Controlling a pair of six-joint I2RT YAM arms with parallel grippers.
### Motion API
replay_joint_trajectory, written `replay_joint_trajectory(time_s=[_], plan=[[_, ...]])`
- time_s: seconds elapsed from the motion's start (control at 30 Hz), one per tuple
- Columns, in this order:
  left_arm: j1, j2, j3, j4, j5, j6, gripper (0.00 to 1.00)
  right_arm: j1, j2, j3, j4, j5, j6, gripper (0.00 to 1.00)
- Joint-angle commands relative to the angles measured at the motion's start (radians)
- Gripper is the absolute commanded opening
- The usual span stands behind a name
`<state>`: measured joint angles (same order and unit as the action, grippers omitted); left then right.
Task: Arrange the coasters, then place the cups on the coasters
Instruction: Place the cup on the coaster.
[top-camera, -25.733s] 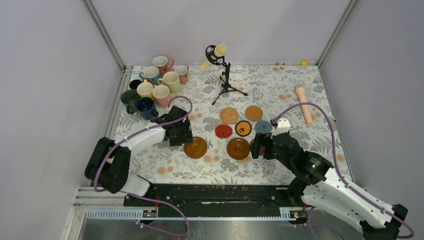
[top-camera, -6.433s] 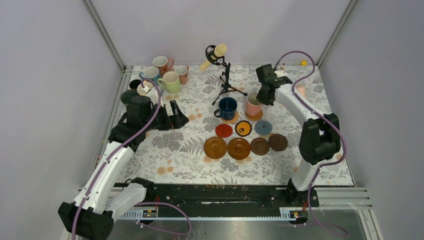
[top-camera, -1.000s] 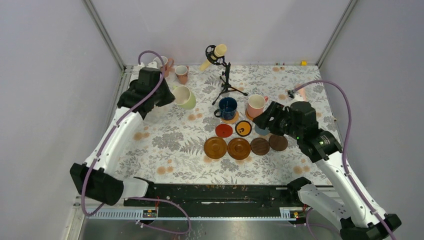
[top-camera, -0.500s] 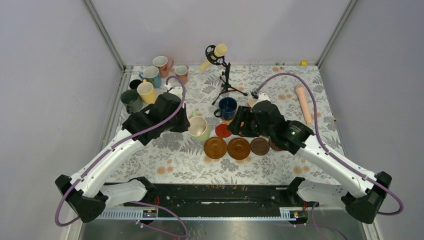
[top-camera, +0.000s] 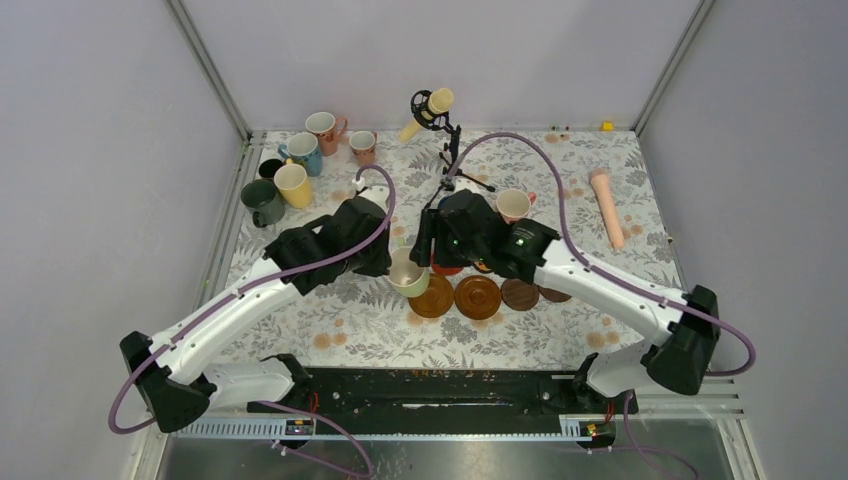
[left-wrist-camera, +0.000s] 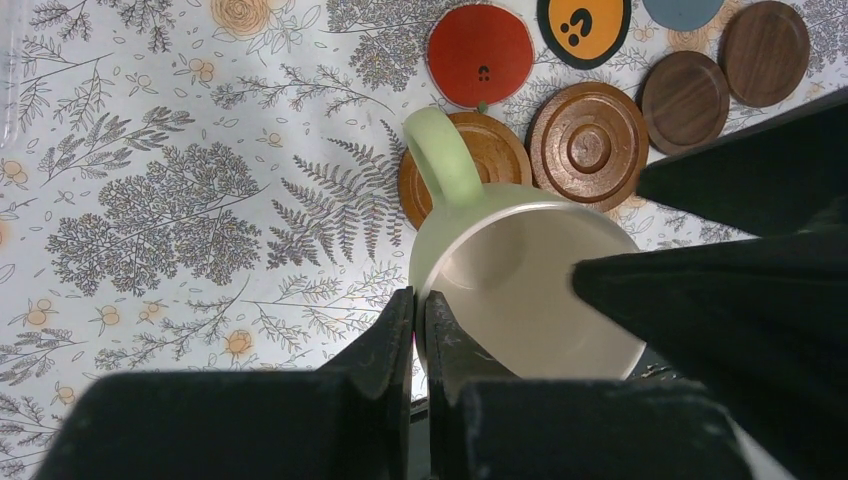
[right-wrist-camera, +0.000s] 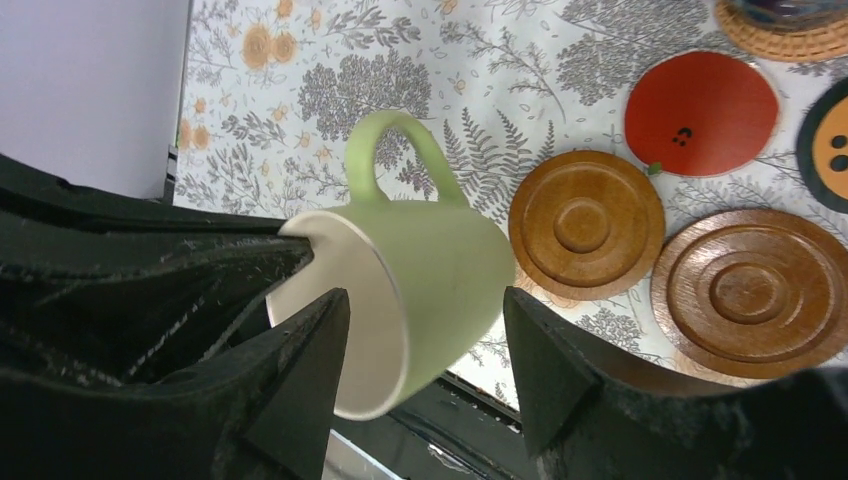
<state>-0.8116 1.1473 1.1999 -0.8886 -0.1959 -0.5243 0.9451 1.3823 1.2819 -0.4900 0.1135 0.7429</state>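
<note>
My left gripper (left-wrist-camera: 420, 312) is shut on the rim of a pale green cup (left-wrist-camera: 520, 275), holding it tilted in the air over the leftmost brown wooden coaster (top-camera: 433, 297). The right gripper (right-wrist-camera: 425, 352) stands open with one finger on each side of that cup's rim, and I see no contact. A row of brown coasters (left-wrist-camera: 585, 145) lies beside it. Beyond them lie a red coaster (left-wrist-camera: 481, 55) and a black-rimmed orange one (left-wrist-camera: 583, 22). A pink cup (top-camera: 514, 205) stands behind the right arm.
Several more cups cluster at the back left, among them a yellow one (top-camera: 292, 184) and a dark green one (top-camera: 260, 198). A cream microphone on a black stand (top-camera: 431, 106) rises at the back centre. A pink cylindrical handle (top-camera: 606, 205) lies at the right.
The left arm has carried the green cup right and nearer, over the brown coasters. The right arm has swung left, so its open fingers now straddle the cup's rim.
</note>
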Motion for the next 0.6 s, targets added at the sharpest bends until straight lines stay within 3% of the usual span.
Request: replay_joint_trajectory(time_s=[0.0,0.1,0.17,0.27,0.33,0.4,0.5,0.57], plan=[[-0.016,-0.015,0.013,0.094,-0.029,-0.027,0.00,0.037,0.075,0.089,-0.037,0.025,0.009,0.64],[-0.019,-0.026,-0.002,0.107,-0.025,-0.028,0.00,0.041,0.108,0.093,-0.049,0.034,0.020,0.59],[-0.019,-0.039,-0.010,0.118,-0.013,-0.033,0.00,0.041,0.120,0.090,-0.049,0.038,0.023,0.50],[-0.019,-0.059,-0.020,0.136,-0.001,-0.037,0.00,0.042,0.118,0.080,-0.048,0.058,0.033,0.25],[-0.019,-0.075,-0.026,0.151,-0.003,-0.041,0.02,0.042,0.099,0.069,-0.050,0.090,0.048,0.01],[-0.019,-0.092,-0.030,0.167,0.002,-0.041,0.16,0.041,0.063,0.051,-0.061,0.152,0.067,0.00],[-0.018,-0.124,-0.031,0.191,0.003,-0.040,0.49,0.041,-0.003,0.023,-0.108,0.258,0.104,0.00],[-0.019,-0.142,-0.024,0.199,-0.007,-0.029,0.61,0.040,-0.076,-0.008,-0.145,0.338,0.139,0.00]])
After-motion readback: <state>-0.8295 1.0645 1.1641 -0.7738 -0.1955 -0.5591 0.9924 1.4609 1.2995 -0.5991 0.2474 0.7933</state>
